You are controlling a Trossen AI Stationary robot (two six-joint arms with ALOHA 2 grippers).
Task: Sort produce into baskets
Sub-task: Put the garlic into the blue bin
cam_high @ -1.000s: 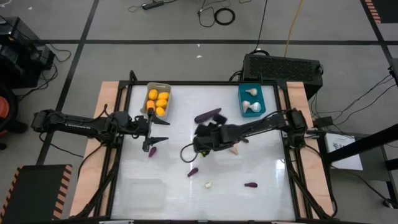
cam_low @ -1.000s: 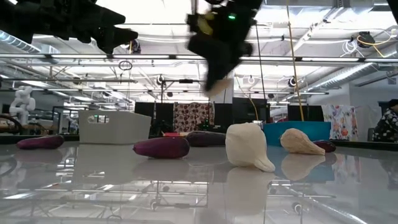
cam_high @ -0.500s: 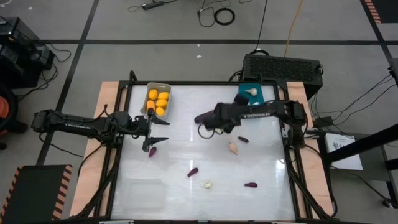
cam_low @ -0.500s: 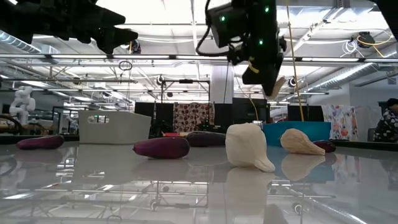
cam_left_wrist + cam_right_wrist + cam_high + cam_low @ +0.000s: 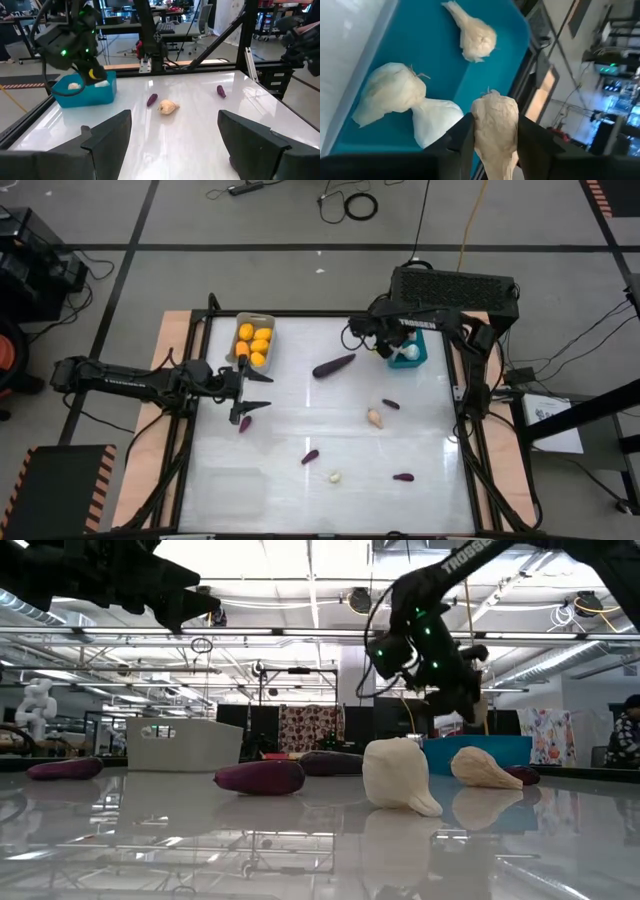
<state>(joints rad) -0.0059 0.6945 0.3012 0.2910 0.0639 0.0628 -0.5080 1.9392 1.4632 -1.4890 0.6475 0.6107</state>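
Observation:
My right gripper (image 5: 495, 150) is starting to open around a pale garlic bulb (image 5: 494, 125) and hovers over the teal bin (image 5: 421, 340) at the table's far right. Three garlic bulbs (image 5: 395, 92) lie in the teal bin (image 5: 435, 55). My left gripper (image 5: 257, 390) is open and empty at the table's left, near the light grey bin (image 5: 240, 358) of orange fruits (image 5: 255, 340). A small purple eggplant (image 5: 244, 423) lies by it. The large eggplant (image 5: 334, 366), a garlic bulb (image 5: 375, 417) and other small pieces lie on the table. The clear bin (image 5: 232, 485) shows faintly at the near left. My right gripper pinches the garlic bulb by its two sides (image 5: 479, 131) between its two fingers. One end of the bulb (image 5: 491, 100) sticks out past the fingertips. The bulb hangs clear above the teal bin's floor, touching nothing else.
Small eggplants (image 5: 390, 404) (image 5: 310, 457) (image 5: 403, 477) and a small garlic bulb (image 5: 334, 477) lie scattered on the white tabletop. A large black box (image 5: 455, 288) stands beyond the far right edge. The table frame's rails (image 5: 465, 410) run along its sides.
My right gripper has gone from the table's middle toward the far right, carrying the garlic bulb, and now stands over the teal bin. It has begun to open around the bulb.

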